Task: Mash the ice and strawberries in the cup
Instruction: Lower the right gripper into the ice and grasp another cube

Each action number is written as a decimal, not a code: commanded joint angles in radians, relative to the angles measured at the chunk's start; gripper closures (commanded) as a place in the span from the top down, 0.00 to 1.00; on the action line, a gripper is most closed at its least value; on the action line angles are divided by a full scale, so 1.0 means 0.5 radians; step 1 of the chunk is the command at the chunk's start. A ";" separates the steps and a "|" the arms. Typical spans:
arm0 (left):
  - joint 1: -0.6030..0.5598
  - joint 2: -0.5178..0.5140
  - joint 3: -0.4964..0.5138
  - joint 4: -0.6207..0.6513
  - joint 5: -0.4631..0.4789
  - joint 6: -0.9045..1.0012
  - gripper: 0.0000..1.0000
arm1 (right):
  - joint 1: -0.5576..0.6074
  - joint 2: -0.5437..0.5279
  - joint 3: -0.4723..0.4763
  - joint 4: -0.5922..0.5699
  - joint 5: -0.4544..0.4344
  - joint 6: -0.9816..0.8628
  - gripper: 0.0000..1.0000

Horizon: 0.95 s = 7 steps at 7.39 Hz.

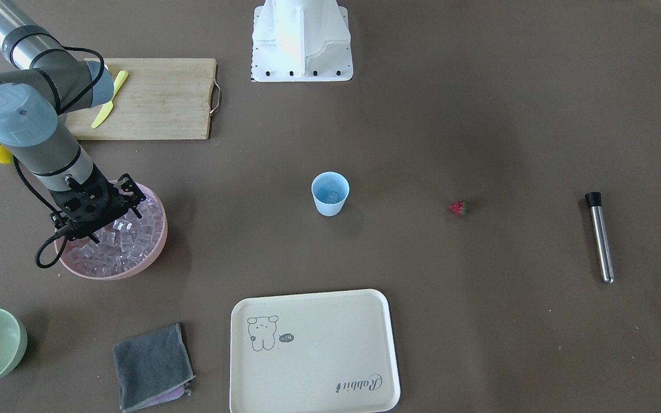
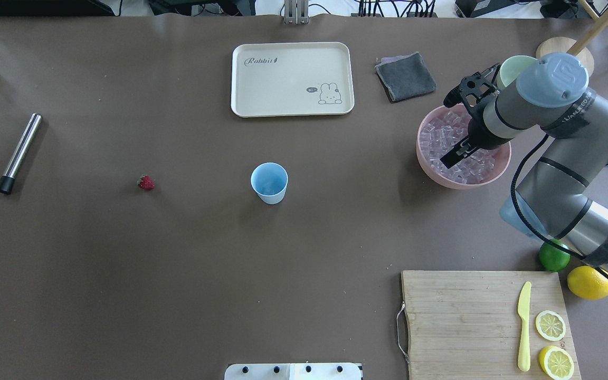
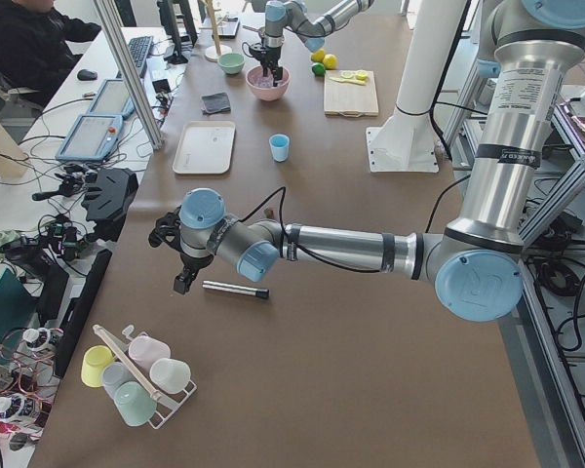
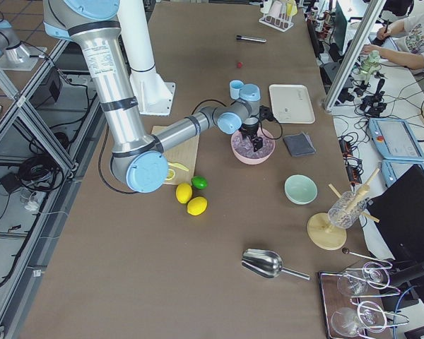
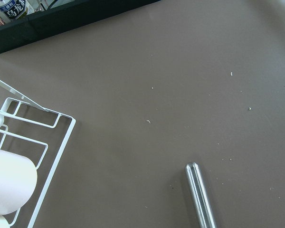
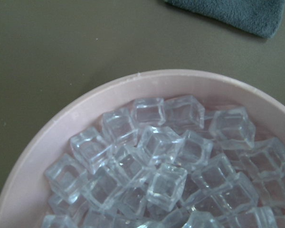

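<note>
Handling notes, left to right. Can't tell apart-or-together for left gripper (image 3: 180,285), hanging by muddler (image 2: 19,152). Next, strawberry (image 2: 145,182), lying alone well left of upright cup (image 2: 269,182) in the middle: probably soft and light, so pinch gently across body, not cap. Far right, ice (image 2: 438,134) heaped in bowl (image 2: 430,171): hard, glossy, likely slippery, so grab flat faces squarely. Right gripper (image 2: 445,161) open, low over that heap.

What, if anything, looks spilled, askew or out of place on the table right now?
Nothing stands out. The cup stands upright, the ice is heaped in the pink bowl with none loose on the table, and the strawberry simply lies on the bare table, apart from the cup.
</note>
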 commanded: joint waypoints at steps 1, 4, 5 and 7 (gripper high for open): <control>0.005 -0.001 0.004 0.000 0.000 0.000 0.97 | -0.001 -0.004 -0.001 0.001 -0.006 0.008 0.77; 0.005 -0.001 0.004 0.003 0.000 0.000 0.97 | -0.019 0.008 -0.020 -0.002 -0.024 0.026 0.62; 0.008 -0.007 0.007 0.003 0.000 -0.003 0.97 | -0.013 -0.004 -0.008 0.001 -0.024 0.026 0.55; 0.021 -0.016 0.013 0.003 0.000 -0.003 0.97 | -0.013 -0.004 0.002 -0.002 -0.024 0.029 0.45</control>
